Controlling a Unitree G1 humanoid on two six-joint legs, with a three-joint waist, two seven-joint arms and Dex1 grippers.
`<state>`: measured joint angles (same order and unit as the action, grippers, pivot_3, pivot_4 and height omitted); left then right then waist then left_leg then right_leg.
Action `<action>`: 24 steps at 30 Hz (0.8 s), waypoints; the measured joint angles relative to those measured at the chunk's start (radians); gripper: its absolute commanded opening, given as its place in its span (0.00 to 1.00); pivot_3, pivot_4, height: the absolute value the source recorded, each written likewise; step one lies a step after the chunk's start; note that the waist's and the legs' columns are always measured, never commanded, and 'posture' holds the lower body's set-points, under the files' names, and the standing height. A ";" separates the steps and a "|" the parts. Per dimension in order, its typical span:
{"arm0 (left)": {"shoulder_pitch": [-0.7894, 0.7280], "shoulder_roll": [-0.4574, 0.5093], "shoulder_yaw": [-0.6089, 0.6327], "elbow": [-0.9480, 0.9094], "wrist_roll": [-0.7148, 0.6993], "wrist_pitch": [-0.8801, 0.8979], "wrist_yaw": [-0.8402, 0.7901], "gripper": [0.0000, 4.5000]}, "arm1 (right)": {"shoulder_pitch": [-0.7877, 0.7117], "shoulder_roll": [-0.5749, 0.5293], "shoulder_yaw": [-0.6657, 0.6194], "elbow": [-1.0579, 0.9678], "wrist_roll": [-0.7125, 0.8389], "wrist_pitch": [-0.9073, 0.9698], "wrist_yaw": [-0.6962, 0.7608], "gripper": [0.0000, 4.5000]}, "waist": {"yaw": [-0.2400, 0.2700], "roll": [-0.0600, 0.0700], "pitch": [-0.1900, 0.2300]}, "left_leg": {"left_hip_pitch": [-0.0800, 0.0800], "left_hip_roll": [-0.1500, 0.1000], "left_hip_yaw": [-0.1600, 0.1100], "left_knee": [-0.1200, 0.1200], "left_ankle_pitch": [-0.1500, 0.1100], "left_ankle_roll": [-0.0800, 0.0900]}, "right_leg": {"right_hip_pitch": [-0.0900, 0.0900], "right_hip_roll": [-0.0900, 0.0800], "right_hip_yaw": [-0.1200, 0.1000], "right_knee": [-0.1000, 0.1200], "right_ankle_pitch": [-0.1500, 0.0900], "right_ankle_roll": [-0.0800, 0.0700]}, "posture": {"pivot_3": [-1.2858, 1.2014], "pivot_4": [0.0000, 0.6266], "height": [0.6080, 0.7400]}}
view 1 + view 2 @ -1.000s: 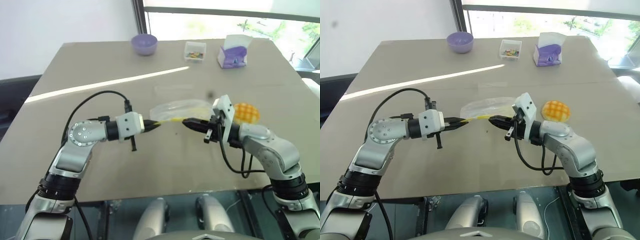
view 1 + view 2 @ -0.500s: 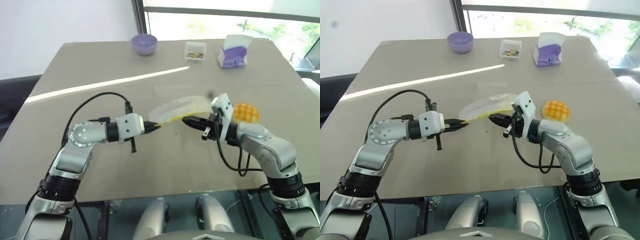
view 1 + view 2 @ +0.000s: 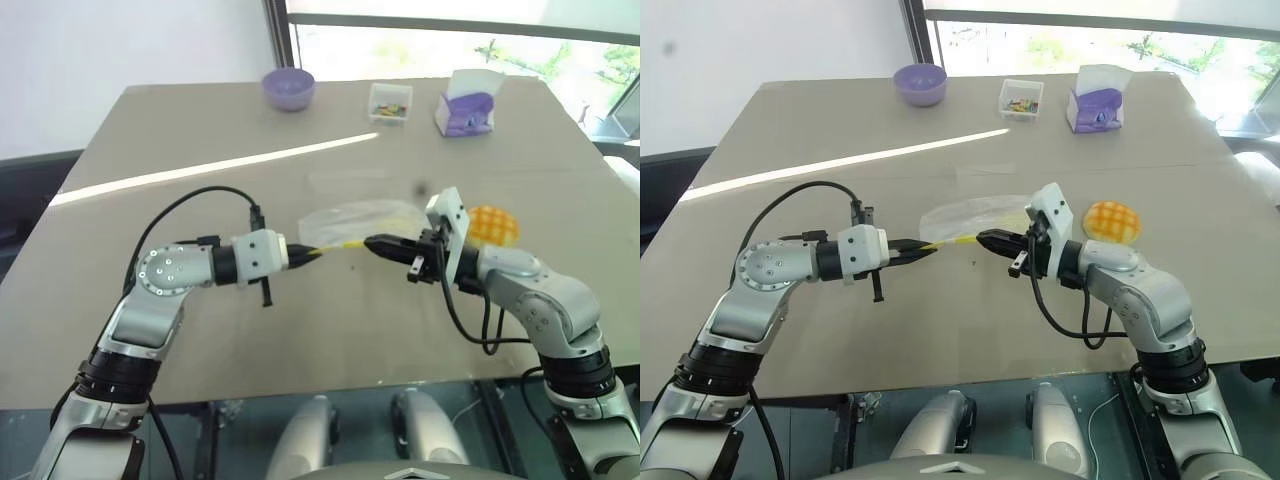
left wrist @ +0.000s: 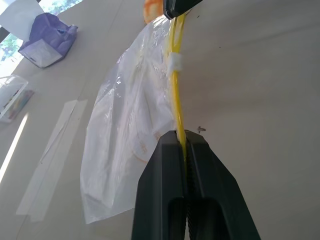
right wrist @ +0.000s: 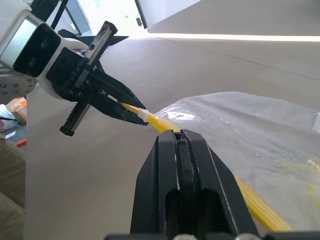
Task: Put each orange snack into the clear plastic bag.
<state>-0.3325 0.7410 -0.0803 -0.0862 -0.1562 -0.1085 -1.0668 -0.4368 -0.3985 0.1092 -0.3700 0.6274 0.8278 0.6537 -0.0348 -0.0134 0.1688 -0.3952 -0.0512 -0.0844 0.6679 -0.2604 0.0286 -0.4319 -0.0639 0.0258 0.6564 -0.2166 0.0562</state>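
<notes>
The clear plastic bag hangs over the table, held by its yellow seal strip in my left gripper. At the strip's left end my left gripper is shut on it. My right gripper is shut at the strip partway along, not holding it. The wrist views show only the left pair of fingers pinched tight on the yellow strip. One orange snack, round with a grid top, lies on the table just right of my right wrist, outside the bag. The bag looks empty.
Along the table's far edge stand a purple bowl, a small clear box of colourful bits and a purple-and-white carton. A strip of clear tape lies beyond the bag.
The bag's loose body flapped up half a second ago and has settled down again. Both grippers have kept their places and the left one its grip on the strip.
</notes>
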 measured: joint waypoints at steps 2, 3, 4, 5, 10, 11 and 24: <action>0.000 0.000 0.000 0.000 0.000 -0.004 0.000 0.00 | 0.000 -0.001 0.000 0.000 0.000 -0.001 0.000 0.01 | 0.000 0.000 0.000 | 0.000 0.000 0.000 0.000 0.000 0.000 | 0.000 0.000 0.000 0.000 0.000 0.000 | 0.52 0.24 1.00; 0.000 0.000 0.000 0.000 0.000 -0.005 0.000 0.00 | 0.000 -0.002 0.000 0.000 0.000 -0.001 0.000 0.01 | 0.000 0.000 0.000 | 0.000 0.000 0.000 0.000 0.000 0.000 | 0.000 0.000 0.000 0.000 0.000 0.000 | 0.52 0.24 1.00; 0.000 -0.001 0.000 0.000 0.000 -0.005 0.000 0.00 | 0.001 -0.005 0.000 0.000 0.000 -0.001 0.000 0.01 | 0.000 0.000 0.000 | 0.000 0.000 0.000 0.000 0.000 0.000 | 0.000 0.000 0.000 0.000 0.000 0.000 | 0.52 0.24 1.00; 0.000 -0.001 0.000 0.000 0.000 -0.005 0.000 0.00 | 0.002 -0.008 0.000 0.000 0.000 -0.001 0.000 0.01 | 0.000 0.000 0.000 | 0.000 0.000 0.000 0.000 0.000 0.000 | 0.000 0.000 0.000 0.000 0.000 0.000 | 0.52 0.24 1.00; 0.000 -0.002 -0.002 0.001 0.000 -0.005 0.001 0.00 | 0.021 -0.023 0.005 0.000 -0.007 -0.003 0.006 0.01 | 0.000 0.000 0.000 | 0.000 0.000 0.000 0.000 0.000 0.000 | 0.000 0.000 0.000 0.000 0.000 0.000 | 0.52 0.24 1.00; 0.000 -0.003 -0.002 0.000 0.000 -0.005 0.001 0.00 | 0.021 -0.024 0.005 0.000 -0.009 -0.004 0.007 0.01 | -0.001 0.000 0.000 | 0.000 0.000 0.000 0.000 0.000 0.000 | 0.000 0.000 0.000 0.000 0.000 0.000 | 0.52 0.24 1.00; -0.012 -0.007 -0.007 0.000 0.000 0.013 0.002 0.00 | 0.027 -0.032 0.009 -0.010 -0.031 -0.040 0.027 0.01 | 0.000 0.000 0.000 | 0.000 0.000 0.000 0.000 0.000 0.000 | 0.000 0.000 0.000 0.000 0.000 0.000 | 0.52 0.24 1.00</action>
<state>-0.3445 0.7341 -0.0874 -0.0857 -0.1563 -0.0958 -1.0651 -0.4095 -0.4304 0.1179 -0.3795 0.5963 0.7877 0.6805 -0.0346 -0.0134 0.1688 -0.3952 -0.0513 -0.0843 0.6680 -0.2604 0.0286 -0.4318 -0.0639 0.0258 0.6564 -0.2166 0.0562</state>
